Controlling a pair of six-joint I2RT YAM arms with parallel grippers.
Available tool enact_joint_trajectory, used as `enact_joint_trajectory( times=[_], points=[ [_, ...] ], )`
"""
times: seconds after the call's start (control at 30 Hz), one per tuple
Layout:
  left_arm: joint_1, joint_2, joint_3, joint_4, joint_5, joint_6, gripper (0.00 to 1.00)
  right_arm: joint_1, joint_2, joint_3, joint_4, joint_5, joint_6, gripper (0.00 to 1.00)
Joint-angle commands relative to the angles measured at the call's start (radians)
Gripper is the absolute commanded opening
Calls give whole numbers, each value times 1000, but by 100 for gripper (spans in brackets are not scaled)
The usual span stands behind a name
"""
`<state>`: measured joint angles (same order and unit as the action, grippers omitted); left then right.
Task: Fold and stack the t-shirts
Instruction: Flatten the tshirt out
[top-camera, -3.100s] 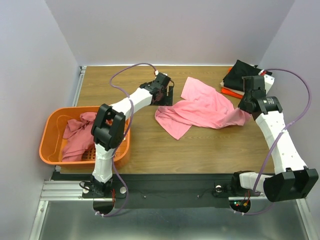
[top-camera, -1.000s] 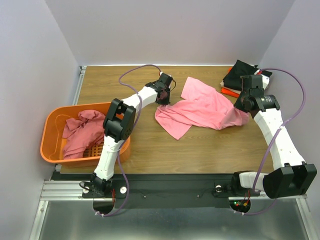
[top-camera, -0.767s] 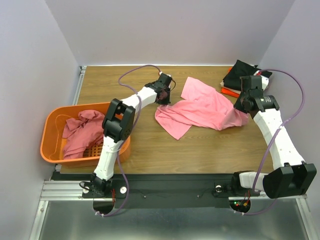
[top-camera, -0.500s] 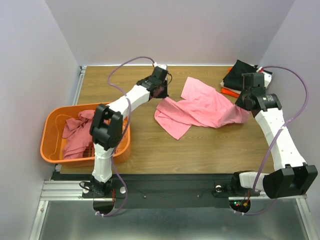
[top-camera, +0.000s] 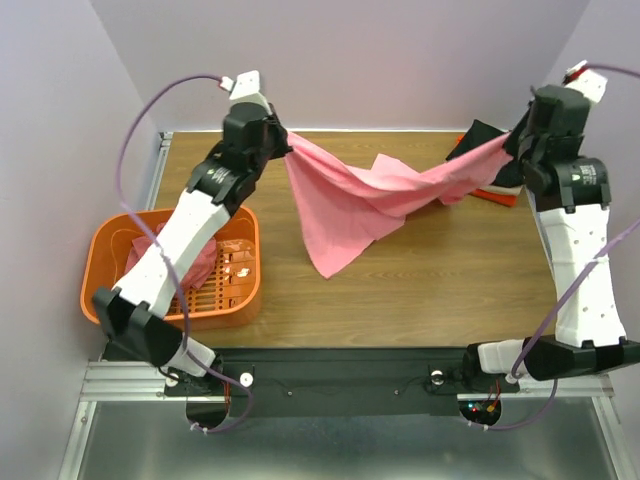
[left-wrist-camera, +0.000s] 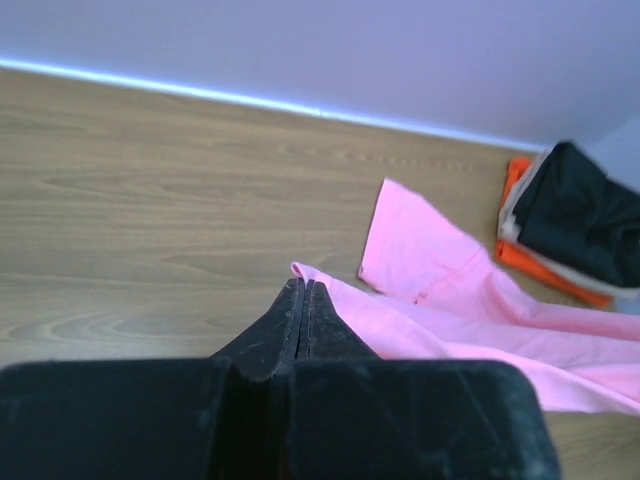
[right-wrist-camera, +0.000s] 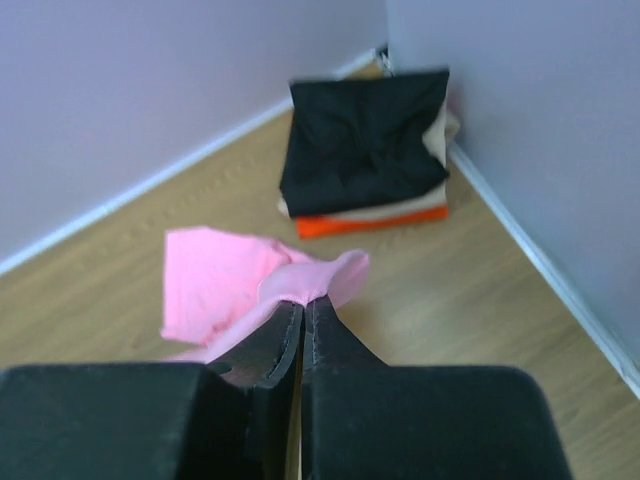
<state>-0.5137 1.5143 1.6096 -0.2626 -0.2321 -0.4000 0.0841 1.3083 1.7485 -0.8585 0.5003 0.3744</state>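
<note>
Step in hand: spreading one shirt in the air before it is laid out for folding.

The left hand (top-camera: 284, 148) is raised over the far-left of the worktop (top-camera: 420, 300). Its fingers are pressed together on an edge of the pink shirt (top-camera: 350, 195), as the left wrist view confirms. The right hand (top-camera: 512, 143) is raised at the far right and is likewise pinched shut on the opposite edge.

The pink shirt hangs between the two hands, clear of the worktop along its upper edge. It sags in the middle and a long point drops toward the near left. Whether that point touches the worktop cannot be told.

The folded stack (top-camera: 478, 133), black on top with beige and red-orange beneath, sits at the far-right corner, just behind the stretched cloth. A darker shirt (top-camera: 205, 268) lies in the basket (top-camera: 100, 265) at the near left, not yet handled.

Assessment: the cloth hangs unevenly, so the two grasp points are probably not matching corners. The next move calls for both hands to keep rising and draw apart, pulling the cloth taut, before the shirt lands flat on the open middle, apart from the stack. A re-grip may be needed before any fold.
</note>
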Motion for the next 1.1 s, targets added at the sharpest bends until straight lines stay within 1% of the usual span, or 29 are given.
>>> enact_joint_trajectory(
  times=[0.0,0.03,0.07,0.2,0.27,0.4,0.43,0.57,0.67,0.73,0.8,0.83,0.9,0.93,1.0,1.07],
  points=[
    [21,-167,-20,95,-53,-11,0,-10,12,202,53,92,-75,0],
    [23,-189,-16,98,-52,-10,0,-10,17,241,55,101,-83,1],
    [24,-209,-5,106,-38,3,0,-10,26,322,58,107,-101,0],
    [24,-318,-11,144,22,26,0,-10,22,454,99,132,-156,0],
    [23,-394,-36,166,56,27,0,-10,-12,465,133,142,-193,1],
    [23,-532,-69,204,91,39,0,-12,-99,433,260,175,-275,0],
    [23,-548,-74,207,103,44,0,-10,-122,431,278,181,-311,0],
    [23,-594,-68,204,151,44,0,-10,-146,454,323,195,-362,0],
    [23,-586,-62,204,195,30,0,-10,-135,470,338,178,-353,0],
    [23,-553,-66,206,214,30,0,-10,-123,454,345,149,-341,0],
    [23,-517,-71,194,258,30,0,-10,-92,393,345,133,-310,0],
    [23,-467,-70,185,286,23,0,-10,-84,340,345,110,-287,0],
    [23,-410,-65,174,327,13,0,-10,-60,289,346,80,-258,0],
    [23,-354,-65,172,342,12,0,-10,-28,270,346,52,-243,0],
    [23,-301,-56,165,333,7,0,-10,8,228,348,29,-210,0],
    [26,-229,-25,155,283,21,0,-10,72,209,348,-2,-183,0]
  ],
)
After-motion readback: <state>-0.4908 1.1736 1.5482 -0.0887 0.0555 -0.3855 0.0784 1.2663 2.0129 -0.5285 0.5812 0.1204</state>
